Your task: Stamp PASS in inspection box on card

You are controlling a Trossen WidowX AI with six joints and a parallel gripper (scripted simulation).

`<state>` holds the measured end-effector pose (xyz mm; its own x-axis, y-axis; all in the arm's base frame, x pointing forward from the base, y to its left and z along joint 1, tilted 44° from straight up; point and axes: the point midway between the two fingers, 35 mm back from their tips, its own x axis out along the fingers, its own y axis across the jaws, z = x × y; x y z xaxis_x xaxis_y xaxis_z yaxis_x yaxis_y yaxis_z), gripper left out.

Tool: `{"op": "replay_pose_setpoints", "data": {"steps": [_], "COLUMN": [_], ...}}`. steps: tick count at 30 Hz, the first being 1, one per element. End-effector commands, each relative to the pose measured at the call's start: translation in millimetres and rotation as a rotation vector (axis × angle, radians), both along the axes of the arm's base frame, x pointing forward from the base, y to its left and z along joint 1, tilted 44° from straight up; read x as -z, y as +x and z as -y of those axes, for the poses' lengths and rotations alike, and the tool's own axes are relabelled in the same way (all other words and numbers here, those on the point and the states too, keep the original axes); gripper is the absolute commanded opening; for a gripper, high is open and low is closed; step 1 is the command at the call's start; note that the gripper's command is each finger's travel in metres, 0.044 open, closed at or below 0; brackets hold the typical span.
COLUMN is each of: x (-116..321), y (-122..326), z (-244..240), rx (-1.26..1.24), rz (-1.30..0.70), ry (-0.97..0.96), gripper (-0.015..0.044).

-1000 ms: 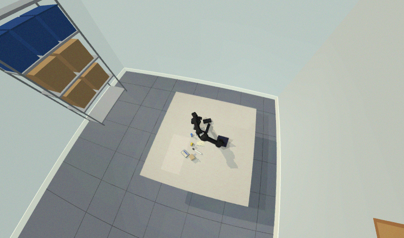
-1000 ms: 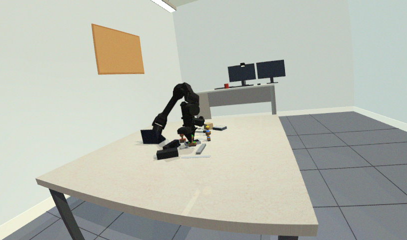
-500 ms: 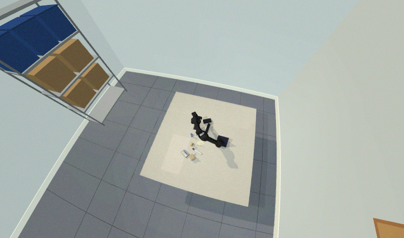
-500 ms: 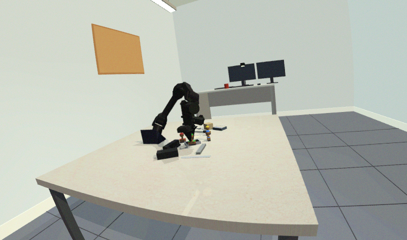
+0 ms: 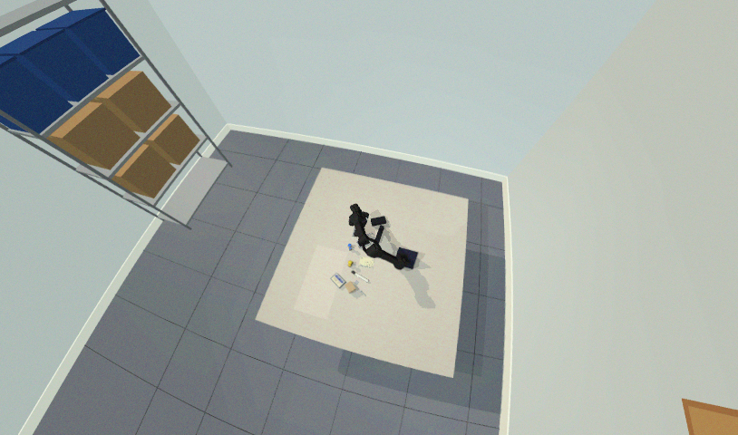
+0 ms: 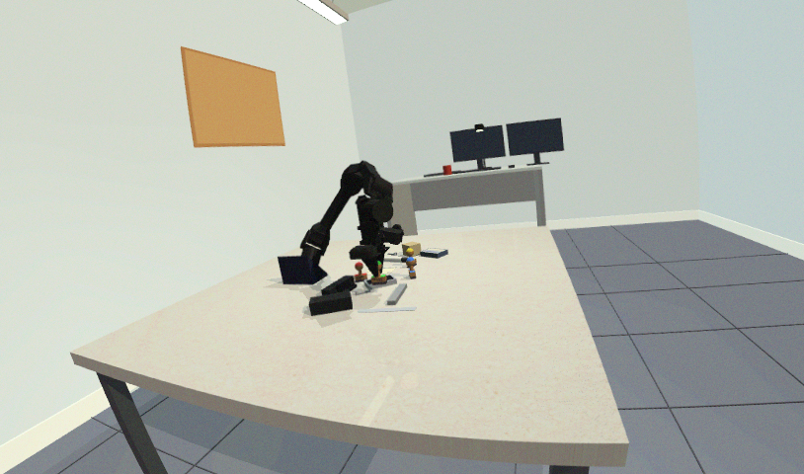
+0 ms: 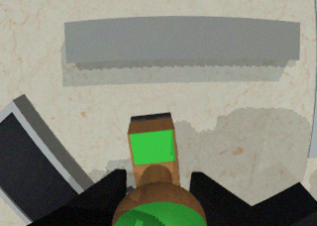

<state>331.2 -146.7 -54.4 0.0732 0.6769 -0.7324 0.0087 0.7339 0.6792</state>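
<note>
- My claw [image 6: 377, 271] [image 7: 158, 181] is closed around the green-topped stamp [image 6: 379, 277] [image 7: 158, 213], gripping it below its round knob.
- I have this stamp above the bench [image 6: 453, 363] [image 7: 35, 53], near the dark ink pad [image 6: 388, 281] [image 7: 32, 171].
- A grey bar [image 6: 396, 293] [image 7: 182, 40] lies near it, apart from my claw.
- A red-topped stamp [image 6: 360, 272] stands near my claw.

green-topped stamp [image 7: 158, 213] cut off by the wrist view's lower edge, its printing face hidden beneath
</note>
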Motion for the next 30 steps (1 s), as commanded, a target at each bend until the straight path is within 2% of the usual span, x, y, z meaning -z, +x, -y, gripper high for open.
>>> {"op": "replay_pose_setpoints", "data": {"steps": [1,30], "x": [-1.4,-11.7], "y": [-0.6,-1.9], "z": [1.5,11.3], "rx": [-0.006,-0.005], "rz": [0.000,0.000], "ry": [-0.003,-0.006], "gripper": [0.0000,0.0000]}}
